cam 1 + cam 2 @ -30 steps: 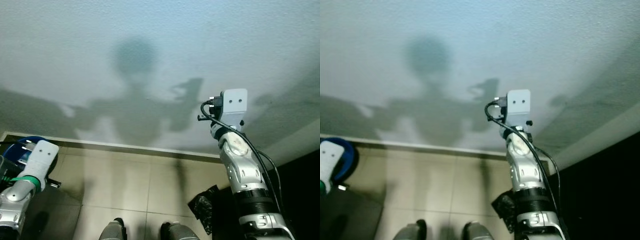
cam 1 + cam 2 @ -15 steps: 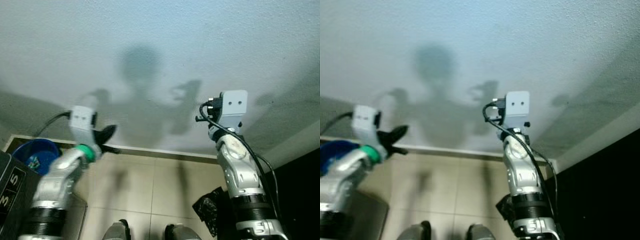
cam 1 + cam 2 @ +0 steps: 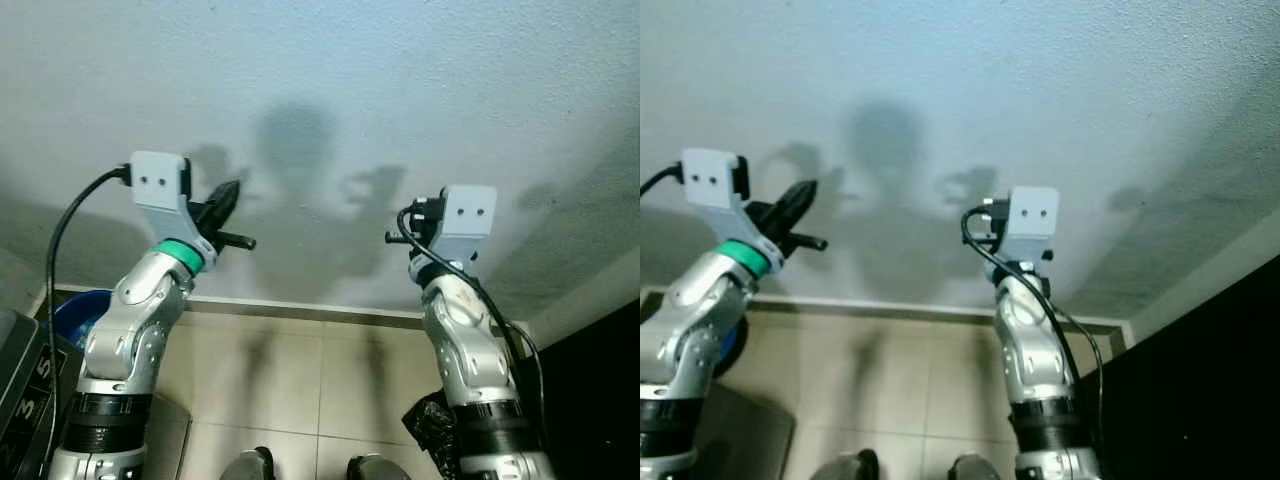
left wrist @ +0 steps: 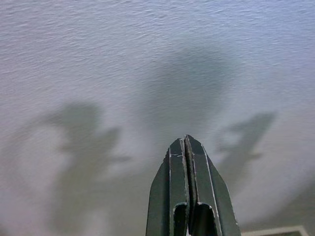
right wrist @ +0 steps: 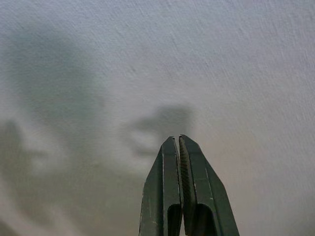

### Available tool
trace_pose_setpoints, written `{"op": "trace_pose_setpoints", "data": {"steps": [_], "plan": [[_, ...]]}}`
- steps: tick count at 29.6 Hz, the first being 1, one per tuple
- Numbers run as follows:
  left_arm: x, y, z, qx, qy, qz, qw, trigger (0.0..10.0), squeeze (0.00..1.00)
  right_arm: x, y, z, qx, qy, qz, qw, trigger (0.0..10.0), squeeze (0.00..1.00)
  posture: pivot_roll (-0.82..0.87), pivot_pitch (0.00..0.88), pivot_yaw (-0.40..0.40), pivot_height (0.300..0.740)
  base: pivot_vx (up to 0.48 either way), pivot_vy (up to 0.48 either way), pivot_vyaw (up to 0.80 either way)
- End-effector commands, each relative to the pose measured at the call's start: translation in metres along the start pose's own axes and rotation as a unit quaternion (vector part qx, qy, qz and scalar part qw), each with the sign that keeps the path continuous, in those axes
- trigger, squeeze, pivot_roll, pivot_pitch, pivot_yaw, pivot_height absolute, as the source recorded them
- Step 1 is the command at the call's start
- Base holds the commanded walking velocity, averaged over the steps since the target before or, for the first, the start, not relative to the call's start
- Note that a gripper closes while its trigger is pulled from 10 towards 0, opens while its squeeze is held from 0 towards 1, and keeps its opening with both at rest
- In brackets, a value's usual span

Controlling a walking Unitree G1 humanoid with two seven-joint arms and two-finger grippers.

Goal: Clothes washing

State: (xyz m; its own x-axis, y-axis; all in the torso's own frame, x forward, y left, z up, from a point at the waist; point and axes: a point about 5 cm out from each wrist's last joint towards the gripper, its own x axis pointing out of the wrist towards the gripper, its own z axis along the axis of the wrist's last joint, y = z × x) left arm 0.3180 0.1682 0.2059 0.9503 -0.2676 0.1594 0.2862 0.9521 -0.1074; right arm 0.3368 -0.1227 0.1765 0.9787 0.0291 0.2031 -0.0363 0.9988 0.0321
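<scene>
1. Both silver arms are raised in front of the robot, bent at the elbow, forearms pointing up toward a pale textured wall (image 3: 320, 60).
2. The left gripper (image 3: 224, 200) sits high on the left, just past a green band on the wrist (image 3: 182, 254); its black fingers (image 4: 188, 191) are pressed flat together, holding nothing, and aim at the wall.
3. A white camera box (image 3: 158, 181) tops the left wrist, with a black cable (image 3: 60, 240) looping down from it.
4. The right arm (image 3: 462, 350) stands upright further right, its own white camera box (image 3: 468, 212) facing us, a cable (image 3: 400, 225) curled beside it.
5. The right gripper (image 5: 178, 191) points at the wall too; its two fingers are closed against each other with nothing between them.
6. Shadows of the head and both arms (image 3: 300, 160) fall on the wall between the grippers.
7. Below, a tiled floor (image 3: 300, 370) meets the wall at a dark skirting strip.
8. A blue tub (image 3: 68, 312) sits on the floor at the far left, behind the left arm; I cannot tell what is in it.
9. At the left edge is a dark box (image 3: 25, 385) with pale digits; a "3" and a "5" seem readable.
10. A crumpled black bag (image 3: 430, 425) lies on the floor by the right arm's base.
11. The robot's two feet (image 3: 310, 468) show at the bottom edge.
12. No clothes or washing machine that I can make out from here.
</scene>
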Motion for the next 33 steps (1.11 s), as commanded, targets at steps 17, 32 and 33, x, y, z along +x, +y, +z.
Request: {"op": "trace_pose_setpoints", "data": {"steps": [17,32,33], "plan": [[0.002,-0.006,-0.013,-0.020,0.021,0.071,0.997,10.0,0.00,0.011,-0.004,0.019,-0.001,-0.016,0.013,1.000,10.0,0.00,0.02,0.140,0.051,0.740,0.000,0.000,0.00],[0.011,0.008,0.001,0.079,-0.007,0.087,0.993,10.0,0.00,0.006,-0.002,0.015,0.006,-0.014,0.008,1.000,10.0,0.00,0.03,0.064,0.026,0.740,0.000,0.000,0.00],[0.011,0.008,0.001,0.079,-0.007,0.087,0.993,10.0,0.00,0.006,-0.002,0.015,0.006,-0.014,0.008,1.000,10.0,0.00,0.03,0.064,0.026,0.740,0.000,0.000,0.00]]}}
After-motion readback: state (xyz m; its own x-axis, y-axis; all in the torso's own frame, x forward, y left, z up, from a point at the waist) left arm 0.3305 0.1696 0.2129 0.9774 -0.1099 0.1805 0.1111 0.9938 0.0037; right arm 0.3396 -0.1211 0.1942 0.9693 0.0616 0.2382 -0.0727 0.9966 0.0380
